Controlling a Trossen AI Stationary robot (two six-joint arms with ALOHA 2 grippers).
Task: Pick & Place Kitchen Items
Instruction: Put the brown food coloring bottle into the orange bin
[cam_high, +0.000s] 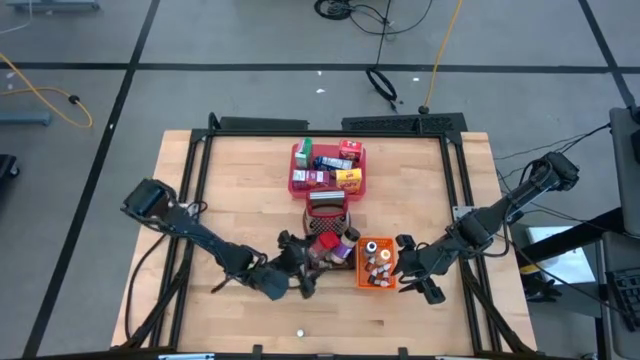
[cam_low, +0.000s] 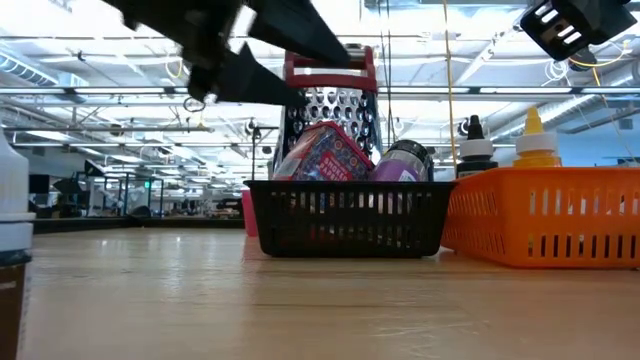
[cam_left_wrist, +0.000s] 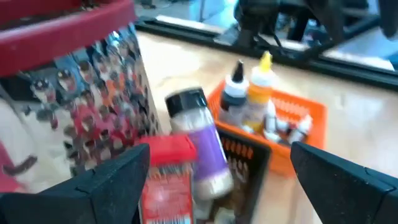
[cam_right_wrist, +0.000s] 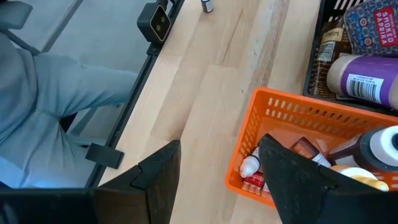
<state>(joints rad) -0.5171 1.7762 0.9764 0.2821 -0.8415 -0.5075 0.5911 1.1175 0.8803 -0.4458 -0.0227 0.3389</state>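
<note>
**benchrat:** Where's your left pincer (cam_high: 300, 272) sitting right now?

**me:** I've got it at the near-left corner of the black wire basket (cam_low: 345, 218), fingers spread wide with nothing between them. From the wrist camera, the purple-labelled spice jar (cam_left_wrist: 198, 144) and a red-lidded paprika container lie in the basket just beyond the fingertips, not touching them. A metal grater with a red handle (cam_left_wrist: 81, 93) stands upright at the far side of the basket.

**benchrat:** And the right one?

**me:** Right pincer (cam_high: 418, 280) is hanging just beside the right edge of the orange bin (cam_high: 376, 264), fingers apart, empty. The bin has small bottles standing in it, one black-capped (cam_low: 475, 150) and one yellow-capped (cam_low: 537, 140).

**benchrat:** Room to move?

**me:** Tight in the middle: basket and bin sit side by side, nearly touching, and the red tray (cam_high: 327, 167) of boxed packs is just behind the grater. The tabletop (cam_high: 230, 200) is bare wood on the left, and along the near edge there's only a tiny white piece (cam_high: 298, 333).
</note>
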